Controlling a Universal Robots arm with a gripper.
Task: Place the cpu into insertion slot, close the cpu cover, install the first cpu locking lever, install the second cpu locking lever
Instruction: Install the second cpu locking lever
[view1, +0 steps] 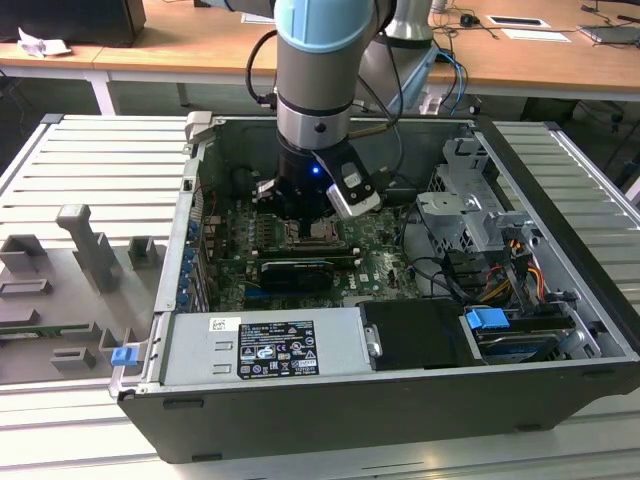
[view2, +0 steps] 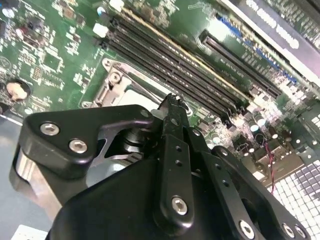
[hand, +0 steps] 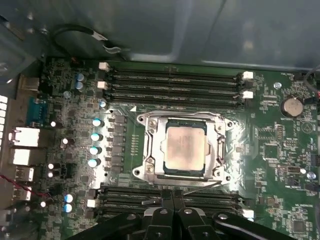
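In the first wrist view the cpu (hand: 185, 148), a pale silver square, lies flat in the socket on the green motherboard. The cpu cover (hand: 156, 150), a grey metal frame, lies down around it. A thin lever rod (hand: 192, 183) runs along the socket edge nearest my fingers. My gripper (hand: 172, 202) is shut with nothing in it, just short of that edge. The second wrist view has the gripper (view2: 172, 102) right beside the socket frame (view2: 117, 85). In the exterior view the gripper (view1: 300, 218) hangs low inside the computer case, next to the socket (view1: 322, 233).
Black memory slots (hand: 172, 82) flank the socket on both sides. The case walls (view1: 190, 190), a drive cage (view1: 470, 215) with cables and a power supply (view1: 270, 345) hem in the board. Grey fixtures (view1: 90, 245) stand on the table at the exterior view's left.
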